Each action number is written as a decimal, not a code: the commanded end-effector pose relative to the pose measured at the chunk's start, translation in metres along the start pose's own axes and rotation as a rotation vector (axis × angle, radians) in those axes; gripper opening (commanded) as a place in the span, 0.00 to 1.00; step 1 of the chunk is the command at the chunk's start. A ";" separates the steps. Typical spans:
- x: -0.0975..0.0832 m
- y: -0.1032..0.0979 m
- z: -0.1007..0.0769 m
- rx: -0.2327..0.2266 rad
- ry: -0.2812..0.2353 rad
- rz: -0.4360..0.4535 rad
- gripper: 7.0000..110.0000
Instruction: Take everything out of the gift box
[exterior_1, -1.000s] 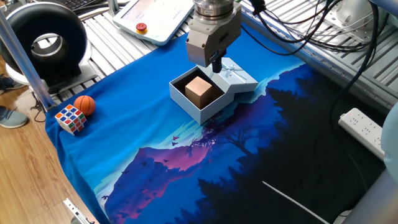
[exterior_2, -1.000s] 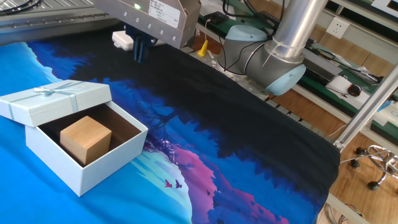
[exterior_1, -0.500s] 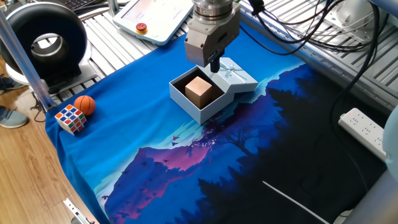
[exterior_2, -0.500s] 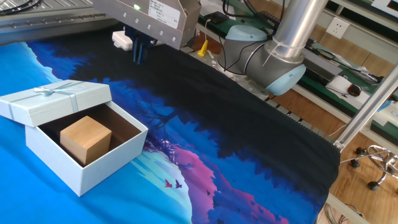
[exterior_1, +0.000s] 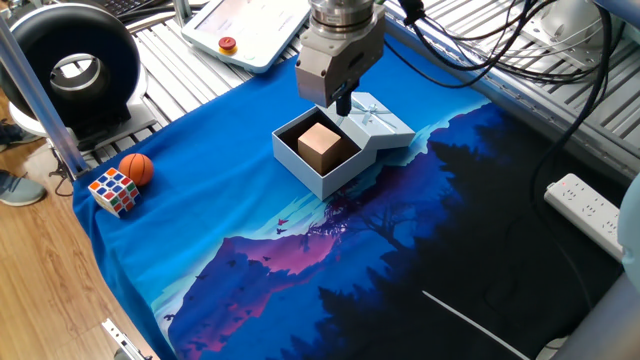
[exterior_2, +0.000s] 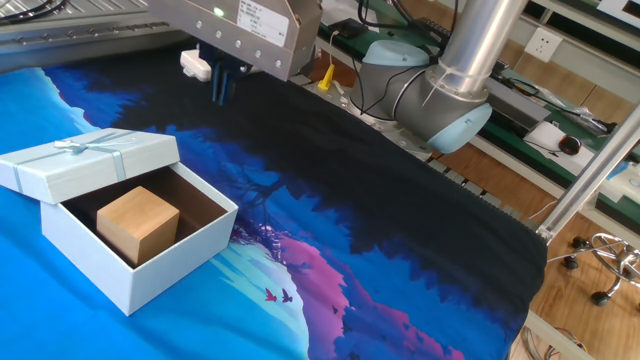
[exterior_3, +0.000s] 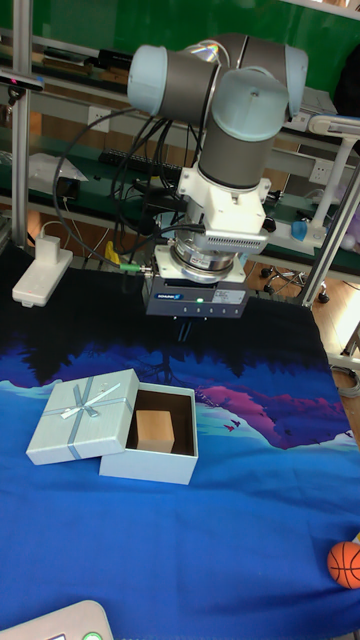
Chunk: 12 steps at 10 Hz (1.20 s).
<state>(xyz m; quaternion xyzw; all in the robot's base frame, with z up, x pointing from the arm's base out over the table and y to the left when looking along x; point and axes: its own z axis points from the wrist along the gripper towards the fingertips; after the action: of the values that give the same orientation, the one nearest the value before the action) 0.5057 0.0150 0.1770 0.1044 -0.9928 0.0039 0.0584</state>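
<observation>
The gift box (exterior_1: 303, 164) stands open on the blue cloth, and its lid (exterior_1: 380, 122) with the ribbon bow leans against its far side. One tan-brown cube (exterior_1: 320, 145) sits upright inside. The same box (exterior_2: 160, 268), cube (exterior_2: 138, 223) and lid (exterior_2: 88, 160) show in the other fixed view, and the box (exterior_3: 148, 466) with the cube (exterior_3: 155, 430) shows in the tall view. My gripper (exterior_1: 345, 103) hangs high beside the box, toward the dark part of the cloth, clear of the cube. Its dark fingers (exterior_2: 221, 85) sit close together with nothing between them.
A Rubik's cube (exterior_1: 113, 190) and an orange ball (exterior_1: 137, 168) lie near the cloth's left corner. A power strip (exterior_1: 585, 208) lies at the right edge, and a white pendant (exterior_1: 250, 25) behind the box. A black ring-shaped device (exterior_1: 75, 65) stands at the far left.
The gripper has crept slightly to the left in the one fixed view. The box, lid and cube have not moved.
</observation>
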 end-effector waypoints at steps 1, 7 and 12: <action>-0.001 0.002 -0.001 -0.011 -0.004 0.007 0.00; 0.022 0.019 -0.003 -0.077 0.086 -0.008 0.00; 0.011 0.030 -0.003 -0.123 0.042 -0.002 0.00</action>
<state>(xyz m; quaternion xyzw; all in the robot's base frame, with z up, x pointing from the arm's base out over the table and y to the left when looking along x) 0.4865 0.0354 0.1802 0.1025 -0.9896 -0.0408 0.0926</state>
